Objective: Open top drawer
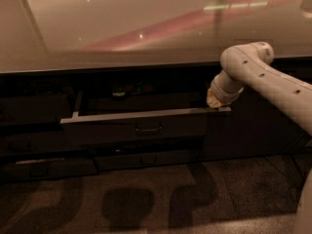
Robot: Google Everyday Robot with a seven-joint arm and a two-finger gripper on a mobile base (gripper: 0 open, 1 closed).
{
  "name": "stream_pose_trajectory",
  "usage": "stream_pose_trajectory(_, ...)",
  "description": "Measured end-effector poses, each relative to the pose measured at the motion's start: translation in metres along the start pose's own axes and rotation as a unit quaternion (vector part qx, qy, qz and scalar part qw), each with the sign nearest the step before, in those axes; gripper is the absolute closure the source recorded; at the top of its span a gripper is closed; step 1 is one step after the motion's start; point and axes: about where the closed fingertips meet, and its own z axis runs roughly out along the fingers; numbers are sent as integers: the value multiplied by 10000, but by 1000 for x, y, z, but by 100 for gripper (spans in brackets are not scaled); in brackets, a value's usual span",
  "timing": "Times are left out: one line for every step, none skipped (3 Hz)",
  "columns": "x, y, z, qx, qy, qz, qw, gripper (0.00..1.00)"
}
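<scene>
The top drawer (146, 123) stands pulled out from under the counter, its dark grey front carrying a small loop handle (148, 129) at the centre. Its box interior is dim, with a few small items at the back. My gripper (213, 101) sits at the drawer's right end, at the top edge of the front, on the end of the white arm (263, 77) that comes in from the right. The arm's wrist hides the fingers.
A glossy counter top (126, 28) overhangs the drawers. A narrower drawer front (146, 159) lies below the open one, with more dark fronts (34, 140) to the left. A tall dark cabinet door (253, 130) is behind the arm. Speckled floor (146, 204) spreads below.
</scene>
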Motion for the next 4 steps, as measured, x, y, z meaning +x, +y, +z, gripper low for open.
stream_pose_trajectory(-50, -31, -3, -115, 324, -431, 9985, 100)
stream_pose_trajectory(-101, -59, 0, -332, 646, -853, 9937, 100)
stream_pose_trajectory(-102, -60, 0, -334, 649, -863, 9936, 100)
stream_pose_trajectory(-99, -56, 4, -88, 214, -915, 9955, 100)
